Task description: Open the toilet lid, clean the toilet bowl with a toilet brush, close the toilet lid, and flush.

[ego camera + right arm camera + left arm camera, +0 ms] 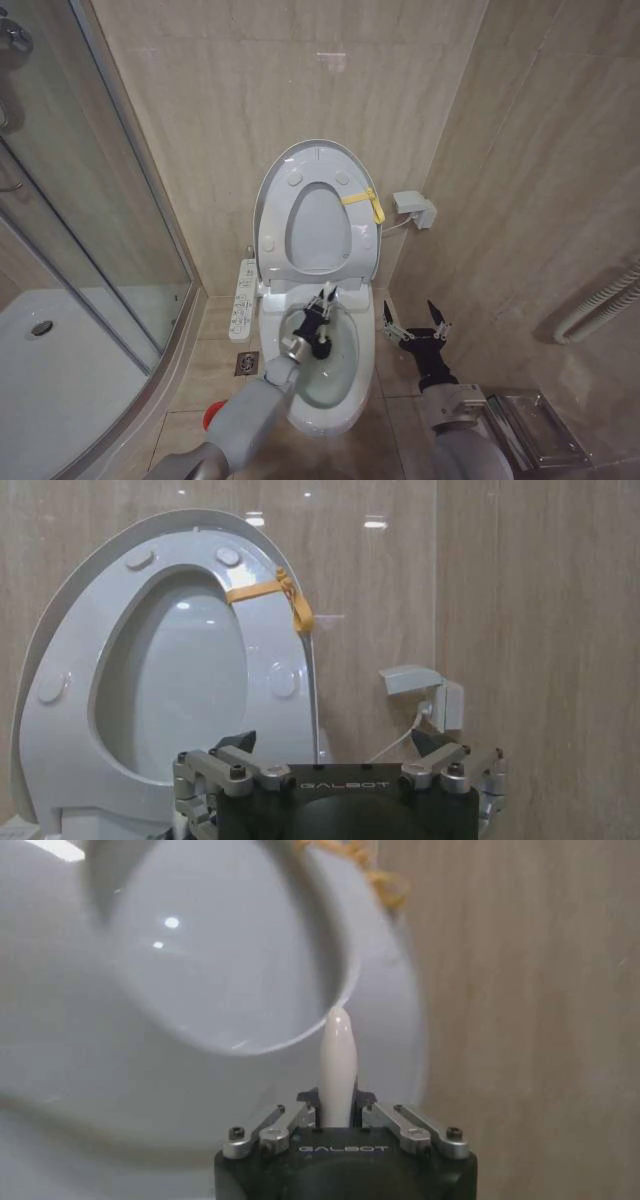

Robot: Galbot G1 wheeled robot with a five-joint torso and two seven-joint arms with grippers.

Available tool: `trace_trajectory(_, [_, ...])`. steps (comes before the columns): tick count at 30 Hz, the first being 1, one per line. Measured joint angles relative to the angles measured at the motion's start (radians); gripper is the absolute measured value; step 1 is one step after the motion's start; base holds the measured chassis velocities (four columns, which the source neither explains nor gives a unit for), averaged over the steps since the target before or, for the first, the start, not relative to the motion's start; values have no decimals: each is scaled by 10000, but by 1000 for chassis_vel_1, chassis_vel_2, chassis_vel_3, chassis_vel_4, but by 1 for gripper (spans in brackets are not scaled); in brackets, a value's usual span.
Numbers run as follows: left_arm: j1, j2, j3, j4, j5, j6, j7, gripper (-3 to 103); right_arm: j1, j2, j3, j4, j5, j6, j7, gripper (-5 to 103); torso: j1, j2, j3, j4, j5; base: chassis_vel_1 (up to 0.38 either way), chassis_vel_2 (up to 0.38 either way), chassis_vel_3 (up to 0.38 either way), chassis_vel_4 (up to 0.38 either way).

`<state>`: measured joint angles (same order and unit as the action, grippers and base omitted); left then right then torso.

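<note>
Risk: brush point(337, 1065) slipping in clamped L gripper point(322, 318) inside bowl point(345, 400); R gripper point(415, 325) spread, beside bowl.

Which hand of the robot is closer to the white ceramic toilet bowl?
Left. The left hand is over the white ceramic toilet bowl, holding the pale handle of the toilet brush. The right hand hovers open beside the bowl, near the wall.

Toilet bowl point(352, 400) on tiled floor point(395, 440)

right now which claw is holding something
The left claw, over the toilet bowl, is shut on the toilet brush handle. The right claw hangs open and empty beside the bowl.
</note>
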<state>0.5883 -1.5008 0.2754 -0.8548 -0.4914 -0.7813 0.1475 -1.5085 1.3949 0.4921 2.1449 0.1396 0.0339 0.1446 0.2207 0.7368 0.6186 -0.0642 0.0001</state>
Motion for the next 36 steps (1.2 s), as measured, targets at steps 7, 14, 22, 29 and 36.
trace_trajectory(7, [615, -74, 653, -1123, -311, 301, -5, 20, 0, 0, 0, 0, 0, 0, 0, 100, -1, 0, 0, 3, 0, 0, 0, 0, 0])
trace_trajectory(14, [59, 129, 116, 623, -92, -90, 267, 20, 0, 0, 0, 0, 0, 0, 0, 100, 0, 0, 0, 3, -3, 0, 0, 0, 0])
trace_trajectory(22, [637, 958, -481, -188, 358, -118, 254, 20, 0, 0, 0, 0, 0, 0, -1, 100, -1, 1, 0, 2, -3, 0, 0, 0, 0])
trace_trajectory(29, [1039, 1178, -852, -518, 736, -256, 237, 20, 0, 0, 0, 0, 0, 0, -1, 100, -1, 1, 0, 4, -2, 0, 0, 0, 0])
trace_trajectory(36, [932, 743, -797, -371, 911, -334, 88, 20, 0, 0, 0, 0, 0, 0, 0, 100, 0, 0, 0, 4, 0, 0, 0, 0, 0])
